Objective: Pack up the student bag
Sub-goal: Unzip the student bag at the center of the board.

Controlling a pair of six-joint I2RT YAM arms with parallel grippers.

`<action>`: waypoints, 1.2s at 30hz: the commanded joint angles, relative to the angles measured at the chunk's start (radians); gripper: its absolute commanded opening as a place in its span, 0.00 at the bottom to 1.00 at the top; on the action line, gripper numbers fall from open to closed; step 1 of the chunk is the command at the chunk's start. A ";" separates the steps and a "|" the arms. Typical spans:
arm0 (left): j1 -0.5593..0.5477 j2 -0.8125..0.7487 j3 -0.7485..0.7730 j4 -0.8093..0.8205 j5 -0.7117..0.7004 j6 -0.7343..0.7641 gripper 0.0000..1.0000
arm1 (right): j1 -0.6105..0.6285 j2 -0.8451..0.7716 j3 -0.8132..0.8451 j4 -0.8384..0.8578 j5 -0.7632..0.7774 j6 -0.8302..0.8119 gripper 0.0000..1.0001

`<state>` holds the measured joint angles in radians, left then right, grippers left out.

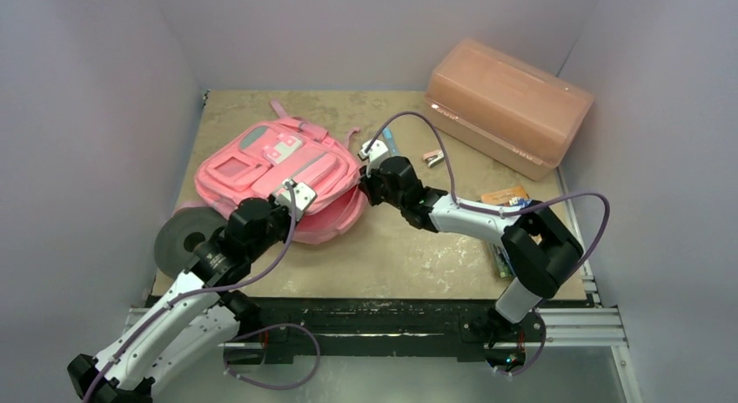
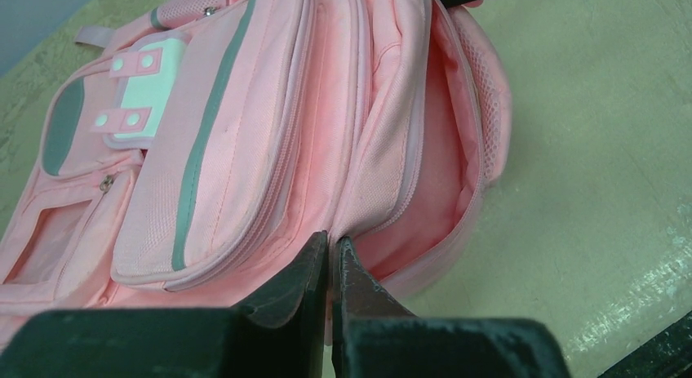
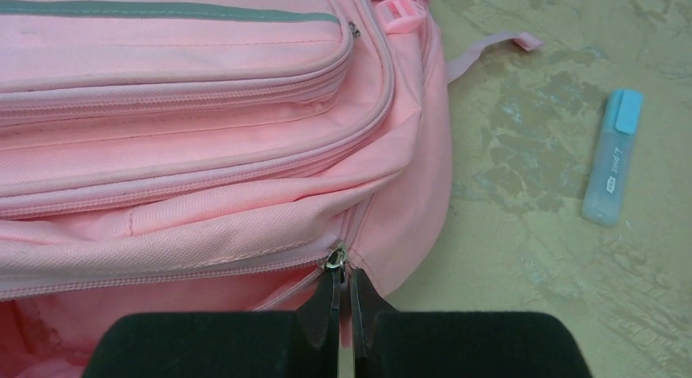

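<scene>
step: opening the main compartment | student bag (image 1: pixel 278 172): lies flat on table (image 1: pixel 418 246), left of centre, mouth partly gaping | left claw (image 2: pixel 333 251): closed, apparently pinching the mouth's rim | right claw (image 3: pixel 343 282): closed on zipper pull (image 3: pixel 335 258) | next: likely brace rim, draw zipper along its track

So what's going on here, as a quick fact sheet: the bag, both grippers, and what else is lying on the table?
student bag: pink, lying on the table, main compartment gaping open
left gripper: shut, pinching the fabric rim of the opening
right gripper: shut on the zipper pull
loose items: blue marker beside the bag; orange-pink plastic box at the far right corner
</scene>
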<state>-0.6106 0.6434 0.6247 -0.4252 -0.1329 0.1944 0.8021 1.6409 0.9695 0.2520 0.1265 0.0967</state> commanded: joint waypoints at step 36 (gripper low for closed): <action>-0.135 0.372 0.289 0.037 -0.216 -0.084 0.00 | -0.078 -0.114 0.051 -0.129 -0.068 0.173 0.00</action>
<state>-0.7467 1.1648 0.8875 -0.3138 -0.2256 -0.0231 0.7639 1.5181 0.9722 0.1532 -0.0933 0.2600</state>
